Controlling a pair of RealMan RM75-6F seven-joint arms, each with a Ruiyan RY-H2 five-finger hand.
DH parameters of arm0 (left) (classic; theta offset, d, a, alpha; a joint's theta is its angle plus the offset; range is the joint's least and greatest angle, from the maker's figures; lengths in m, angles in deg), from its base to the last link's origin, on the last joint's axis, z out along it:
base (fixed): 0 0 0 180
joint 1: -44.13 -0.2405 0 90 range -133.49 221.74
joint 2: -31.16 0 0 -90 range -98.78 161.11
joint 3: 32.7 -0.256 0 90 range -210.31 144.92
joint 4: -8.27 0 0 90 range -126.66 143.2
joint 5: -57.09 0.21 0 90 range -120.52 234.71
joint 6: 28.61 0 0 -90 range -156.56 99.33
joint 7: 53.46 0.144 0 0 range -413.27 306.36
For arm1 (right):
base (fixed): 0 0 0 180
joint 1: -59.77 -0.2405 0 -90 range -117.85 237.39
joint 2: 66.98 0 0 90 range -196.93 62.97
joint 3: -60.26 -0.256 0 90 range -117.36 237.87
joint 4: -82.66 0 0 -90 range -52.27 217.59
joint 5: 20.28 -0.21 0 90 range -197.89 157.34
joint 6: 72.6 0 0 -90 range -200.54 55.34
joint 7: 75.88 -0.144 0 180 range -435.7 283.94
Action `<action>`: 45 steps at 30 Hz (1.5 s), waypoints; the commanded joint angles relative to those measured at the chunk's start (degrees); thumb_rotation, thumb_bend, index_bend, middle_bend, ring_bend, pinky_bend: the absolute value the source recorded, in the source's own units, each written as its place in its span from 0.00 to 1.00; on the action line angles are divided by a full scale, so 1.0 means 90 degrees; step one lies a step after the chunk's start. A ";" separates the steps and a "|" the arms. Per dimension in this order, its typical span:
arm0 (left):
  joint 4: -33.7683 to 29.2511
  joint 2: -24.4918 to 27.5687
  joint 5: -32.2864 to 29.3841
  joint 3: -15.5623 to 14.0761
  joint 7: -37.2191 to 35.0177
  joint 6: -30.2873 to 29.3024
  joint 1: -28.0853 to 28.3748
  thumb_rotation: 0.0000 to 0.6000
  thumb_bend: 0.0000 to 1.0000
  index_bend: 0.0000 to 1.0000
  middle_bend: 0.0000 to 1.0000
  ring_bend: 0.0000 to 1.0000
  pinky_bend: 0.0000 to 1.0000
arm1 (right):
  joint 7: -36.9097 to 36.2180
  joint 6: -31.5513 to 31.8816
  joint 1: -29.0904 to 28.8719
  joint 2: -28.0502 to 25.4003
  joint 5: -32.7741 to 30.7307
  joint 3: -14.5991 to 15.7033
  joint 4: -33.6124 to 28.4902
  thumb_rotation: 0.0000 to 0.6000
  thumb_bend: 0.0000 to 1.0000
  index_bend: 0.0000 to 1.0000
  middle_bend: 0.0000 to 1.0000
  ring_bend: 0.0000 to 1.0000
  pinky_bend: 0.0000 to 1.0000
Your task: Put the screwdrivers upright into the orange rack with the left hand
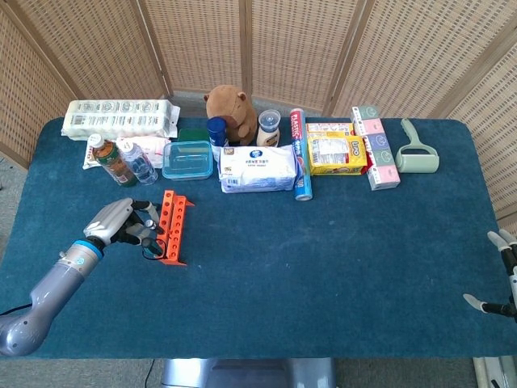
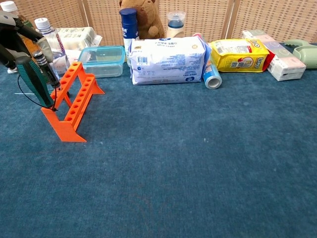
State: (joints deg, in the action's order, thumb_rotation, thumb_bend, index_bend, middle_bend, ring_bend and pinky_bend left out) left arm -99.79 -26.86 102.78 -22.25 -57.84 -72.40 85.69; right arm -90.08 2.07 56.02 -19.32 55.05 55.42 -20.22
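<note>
Right now I have the left robot hand [image 1: 121, 223] closed around a black screwdriver [image 2: 34, 82] with a silver top, held at the near, left end of the orange rack [image 2: 72, 100]. From the chest view the tool leans rather than standing straight, handle up and shaft angled down toward the rack's near end. I cannot tell whether the tip has found a hole or is only touching the rail. A thin black loop, perhaps a cord, hangs by the dark green handle of the screwdriver already in the rack, and I would watch that it does not snag.

I judge this to be the insertion step, not yet finished. The next move calls for righting the handle so the shaft stands vertical over a hole, lowering it, and only then loosening the fingers. The rack looks light and could slide or tip if I push sideways.

Room is tight behind: two bottles [image 1: 121, 162] and a clear blue box [image 1: 187, 159] stand just beyond the rack's far end. Toward me and to the right the blue bench [image 1: 323, 275] offers open cloth for swinging the arm. The left edge is not far from the forearm.

The right robot hand [image 1: 497, 275] sits at the far right edge, well apart, fingers spread and holding nothing.
</note>
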 commanded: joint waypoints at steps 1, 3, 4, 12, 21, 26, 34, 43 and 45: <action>-0.0001 0.0000 -0.0007 -0.0013 0.0020 -0.0003 0.0006 1.00 0.43 0.50 1.00 0.96 0.99 | -0.0006 0.0001 0.0000 0.0000 0.0003 0.0000 0.0004 1.00 0.00 0.06 0.00 0.00 0.00; -0.0003 0.0007 -0.0017 -0.0024 0.0040 0.0005 0.0014 1.00 0.43 0.45 1.00 0.96 0.99 | -0.0013 -0.0003 0.0000 -0.0001 0.0006 0.0001 0.0004 1.00 0.00 0.06 0.00 0.00 0.00; -0.0002 0.0008 -0.0016 -0.0031 0.0059 -0.0006 0.0017 1.00 0.42 0.43 1.00 0.96 0.99 | -0.0016 -0.0004 0.0000 -0.0004 0.0010 0.0003 0.0004 1.00 0.00 0.06 0.00 0.00 0.00; -0.0048 -0.0066 0.0149 0.0011 0.0151 -0.0410 -0.0075 1.00 0.30 0.21 1.00 0.96 0.99 | -0.0066 0.0006 0.0005 -0.0003 0.0020 -0.0001 -0.0004 1.00 0.00 0.06 0.00 0.00 0.00; -0.0286 0.0265 0.0474 0.0213 -0.0159 -0.0810 -0.0384 1.00 0.28 0.20 1.00 0.96 0.99 | -0.0028 -0.0010 -0.0009 0.0007 0.0035 0.0007 -0.0025 1.00 0.00 0.06 0.00 0.00 0.01; -0.0102 0.0358 0.0257 0.0141 0.0118 -0.0857 -0.0382 1.00 0.28 0.20 1.00 0.96 0.99 | -0.0033 0.0027 0.0008 -0.0002 0.0045 0.0006 -0.0047 1.00 0.00 0.06 0.00 0.00 0.01; 0.1002 -0.0324 -0.0741 -0.0155 0.1127 -0.0905 -0.0073 1.00 0.28 0.31 1.00 0.96 0.99 | -0.0045 0.0034 0.0012 -0.0011 0.0045 0.0006 -0.0053 1.00 0.00 0.06 0.00 0.00 0.01; 0.2366 -0.1695 -0.1260 -0.0357 0.1948 -0.1042 0.0177 1.00 0.29 0.33 1.00 0.96 0.99 | -0.0030 0.0108 0.0036 0.0013 0.0001 -0.0025 -0.0011 1.00 0.00 0.06 0.00 0.00 0.01; 0.2558 -0.1893 -0.1263 -0.0365 0.2087 -0.1085 0.0208 1.00 0.28 0.33 1.00 0.96 0.99 | -0.0054 0.0096 0.0033 0.0012 0.0008 -0.0023 -0.0004 1.00 0.00 0.06 0.00 0.00 0.01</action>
State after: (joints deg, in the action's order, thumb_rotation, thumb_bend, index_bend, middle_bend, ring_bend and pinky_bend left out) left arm -78.46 -42.16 91.92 -25.14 -40.55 -81.68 86.96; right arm -90.52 2.96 56.33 -19.21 55.10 55.20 -20.28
